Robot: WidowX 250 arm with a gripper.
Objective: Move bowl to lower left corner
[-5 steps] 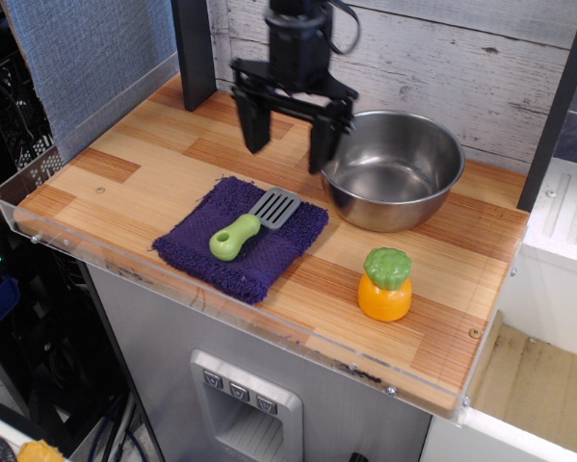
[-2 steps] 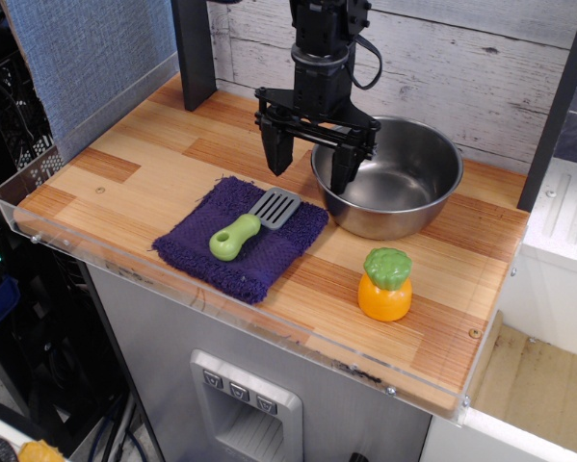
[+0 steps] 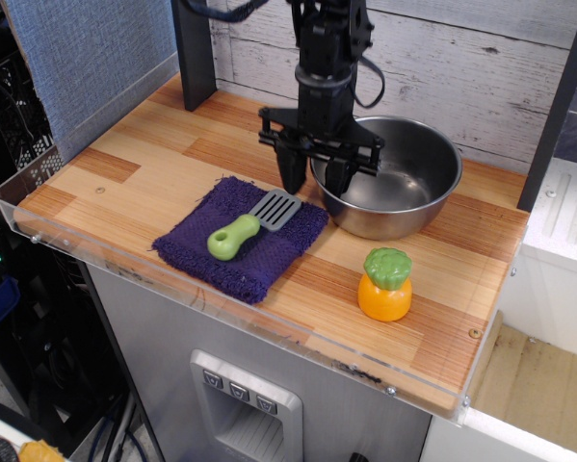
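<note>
The shiny steel bowl [image 3: 404, 183] stands at the back right of the wood tabletop. My black gripper [image 3: 316, 176] is down over the bowl's left rim. One finger [image 3: 293, 171] is outside the wall and the other finger [image 3: 339, 175] is inside. The jaws are drawn in close on the rim. The bowl rests on the table. The lower left corner [image 3: 39, 204] of the striped wood top, edged with a clear strip, lies far to the left of the bowl.
A purple cloth [image 3: 240, 239] lies in front of the gripper with a green-handled spatula [image 3: 242, 230] on it. An orange toy with a green top [image 3: 385, 284] stands front right. A dark post [image 3: 194, 48] stands at the back left.
The gripper moved right to the bowl's left rim, dropped lower, and its fingers drew closer together over the rim. The bowl has barely shifted.
</note>
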